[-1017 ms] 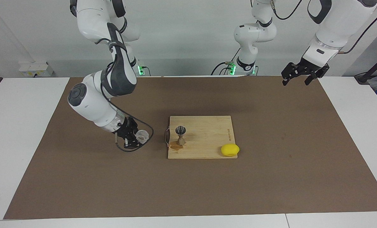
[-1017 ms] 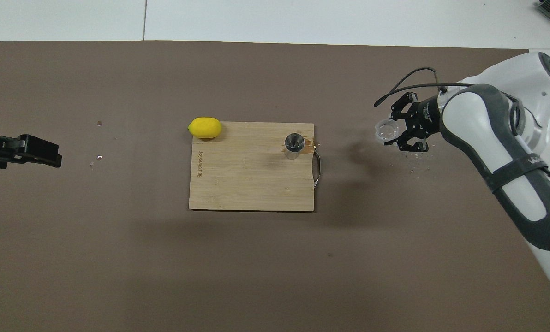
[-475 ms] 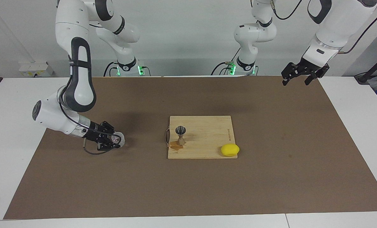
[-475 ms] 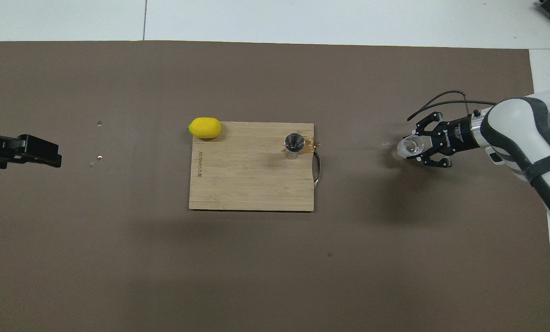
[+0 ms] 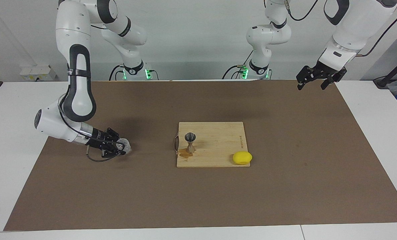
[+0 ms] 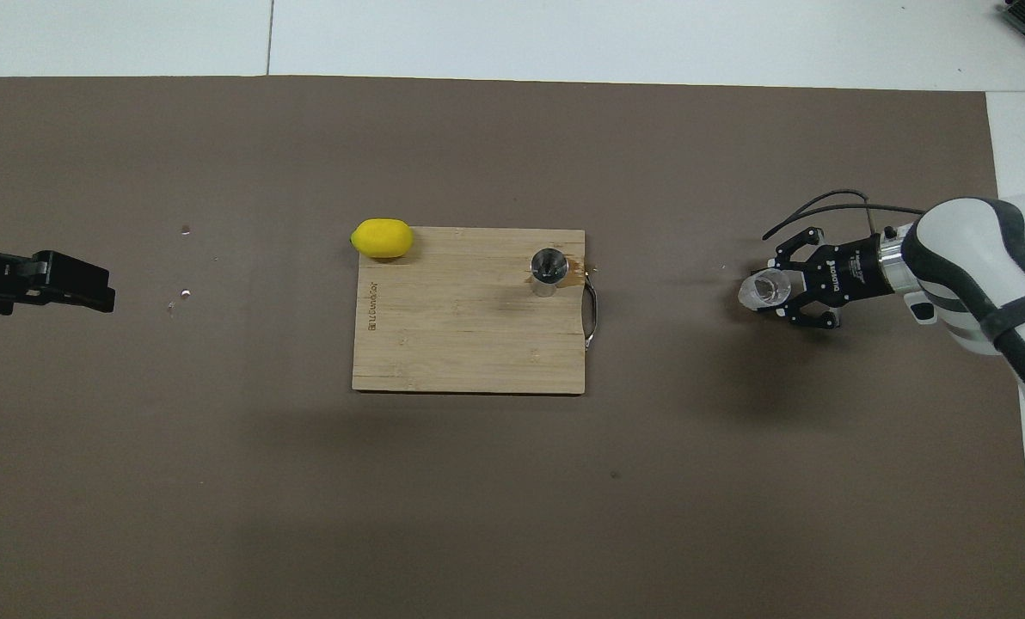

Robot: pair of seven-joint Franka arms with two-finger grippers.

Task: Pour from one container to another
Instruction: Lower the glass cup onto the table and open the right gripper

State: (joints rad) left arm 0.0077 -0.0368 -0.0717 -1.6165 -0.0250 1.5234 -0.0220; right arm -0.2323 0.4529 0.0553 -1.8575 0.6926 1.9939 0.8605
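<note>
Facing view: the right gripper [image 5: 121, 147] clamps the small clear textured glass tumbler [image 5: 125, 146] low over the brown mat [image 5: 285, 186], toward the right arm's end. The silver hourglass metal jigger [image 5: 190, 141] stands upright on the bamboo cutting board [image 5: 218, 146].

Overhead view: the left gripper [image 6: 100, 288] waits with fingers spread, empty.

Two high, opposed tabletop views
</note>
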